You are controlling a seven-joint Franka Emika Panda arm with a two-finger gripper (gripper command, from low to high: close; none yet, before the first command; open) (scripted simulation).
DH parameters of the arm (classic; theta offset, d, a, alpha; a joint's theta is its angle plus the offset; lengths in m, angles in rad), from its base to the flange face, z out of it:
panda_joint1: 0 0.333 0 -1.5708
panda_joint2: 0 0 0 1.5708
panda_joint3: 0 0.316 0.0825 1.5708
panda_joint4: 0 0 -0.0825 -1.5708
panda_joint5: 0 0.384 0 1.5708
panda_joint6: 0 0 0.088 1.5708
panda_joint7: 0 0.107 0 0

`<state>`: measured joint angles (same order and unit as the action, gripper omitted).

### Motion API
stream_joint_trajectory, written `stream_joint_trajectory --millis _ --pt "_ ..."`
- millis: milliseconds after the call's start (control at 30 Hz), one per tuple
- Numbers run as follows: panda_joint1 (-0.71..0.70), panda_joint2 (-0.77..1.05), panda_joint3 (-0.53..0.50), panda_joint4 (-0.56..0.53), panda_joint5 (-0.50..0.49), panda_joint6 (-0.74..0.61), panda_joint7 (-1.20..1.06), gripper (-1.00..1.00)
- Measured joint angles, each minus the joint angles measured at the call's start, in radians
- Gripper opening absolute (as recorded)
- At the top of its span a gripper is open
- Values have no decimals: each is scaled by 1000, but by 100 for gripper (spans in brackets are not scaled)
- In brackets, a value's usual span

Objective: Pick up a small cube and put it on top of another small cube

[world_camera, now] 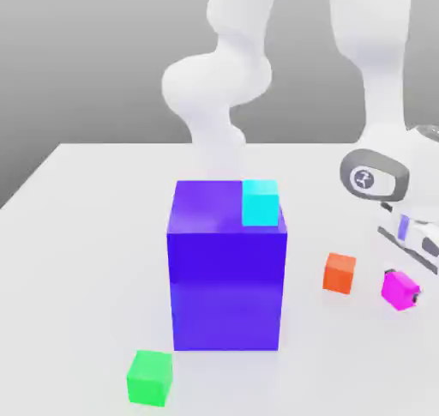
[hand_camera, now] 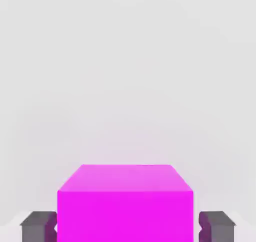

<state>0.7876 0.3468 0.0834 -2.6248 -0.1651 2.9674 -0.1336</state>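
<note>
The small magenta cube (world_camera: 398, 288) rests on the white table (world_camera: 77, 260) at the exterior view's right. My gripper (world_camera: 411, 292) reaches down to it from the right edge of that view. In the hand view the magenta cube (hand_camera: 125, 206) sits between my two grey fingers (hand_camera: 37, 226), with a gap still beside the right one, so my gripper (hand_camera: 127, 228) is not yet shut on it. A small orange cube (world_camera: 339, 273) lies just to the magenta cube's left. A small green cube (world_camera: 150, 376) lies near the front of the table. A small cyan cube (world_camera: 261, 202) sits on a big blue block.
The tall blue block (world_camera: 227, 277) stands in the middle of the table, left of the orange cube. The white arm (world_camera: 223, 80) rises behind the block and bends over to the right.
</note>
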Motion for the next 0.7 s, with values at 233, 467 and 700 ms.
stream_joint_trajectory --millis 233,467,700 --pt "-32 -118 44 -24 51 -94 -40 -100" --pt "-125 -159 4 55 51 -190 -219 -100" --pt "-287 -113 -90 177 0 -239 -505 -100"
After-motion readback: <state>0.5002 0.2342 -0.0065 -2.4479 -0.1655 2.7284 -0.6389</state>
